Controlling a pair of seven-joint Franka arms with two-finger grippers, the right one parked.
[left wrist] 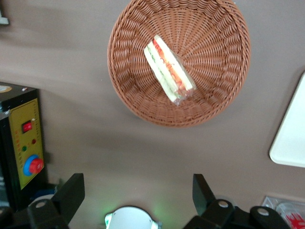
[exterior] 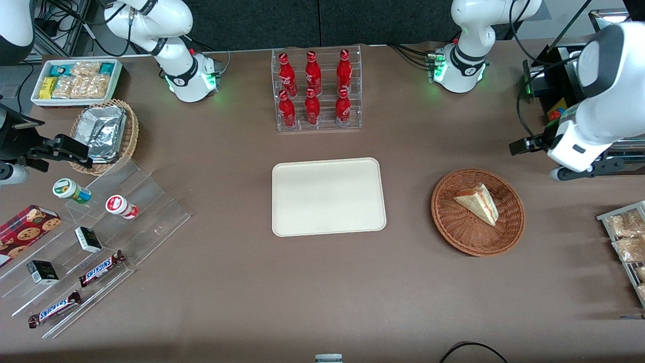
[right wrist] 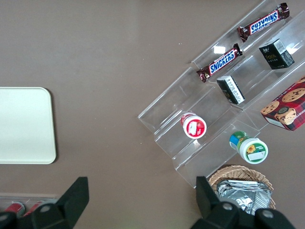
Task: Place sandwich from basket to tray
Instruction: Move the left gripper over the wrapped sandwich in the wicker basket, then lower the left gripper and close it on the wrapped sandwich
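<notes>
Sandwich waiting in the basket, left end effector open and empty above the bench

Front view: the sandwich (exterior: 477, 203) lies in the reddish-brown wicker basket (exterior: 456, 227), which sits near the bare cream tray (exterior: 327, 222) at its 3 o'clock; the left arm's end effector (exterior: 526, 145) hangs farther from the camera, at the basket's 1 o'clock, well apart from it. Left wrist view: the fingers (left wrist: 71, 193) stand wide apart, holding nothing, and the wedge (left wrist: 169, 69) lies on its side in clear wrap on the sloping weave. Judged from this, the risks are the slick wrap slipping, soft bread being crushed, or a fingertip snagging the rim and dragging the basket. Left wrist view: only the tray's corner (right wrist: 28, 143) shows; a release near its rim could tip the wedge onto the bench (right wrist: 105, 71).
</notes>
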